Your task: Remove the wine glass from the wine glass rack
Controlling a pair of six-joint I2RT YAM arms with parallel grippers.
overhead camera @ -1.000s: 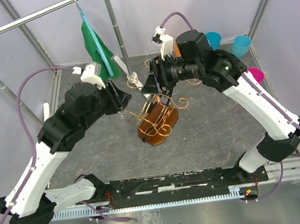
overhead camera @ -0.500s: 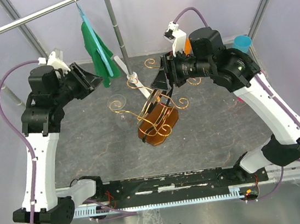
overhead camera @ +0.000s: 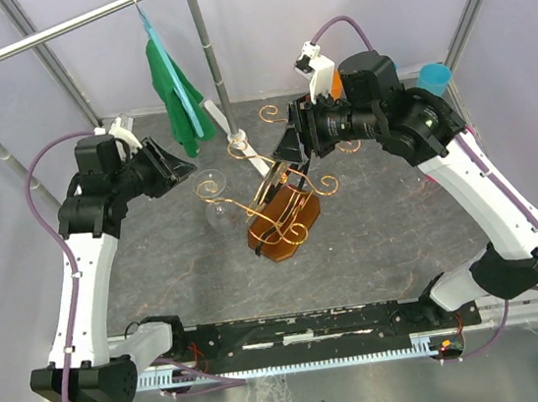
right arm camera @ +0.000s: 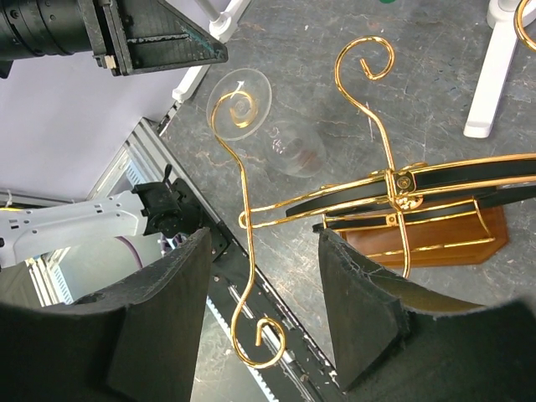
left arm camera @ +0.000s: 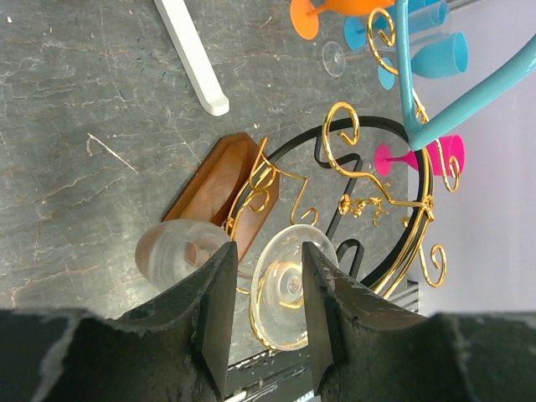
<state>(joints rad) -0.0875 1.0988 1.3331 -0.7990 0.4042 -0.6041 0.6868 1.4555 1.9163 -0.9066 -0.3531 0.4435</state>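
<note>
The left gripper (left arm camera: 268,255) has its jaws parted with nothing between them. Framed in the gap beyond is the round foot of the clear wine glass (left arm camera: 278,278), with a gold wire crossing it. The glass's bowl shows just beside the foot, above the dark grey counter (left arm camera: 75,151). Behind the glass stands the wine glass rack (left arm camera: 209,188), with its amber-brown base, gold scrolls and black arched loop. A white bar (left arm camera: 193,54) lies on the counter beyond. On the far side are an orange glass (left arm camera: 304,18), blue cups (left arm camera: 440,54) and a pink glass (left arm camera: 444,152), with a teal hanger (left arm camera: 405,67) crossing in front of them.

Left claw (left arm camera: 268,251) and right claw (right arm camera: 264,239) both open
</note>
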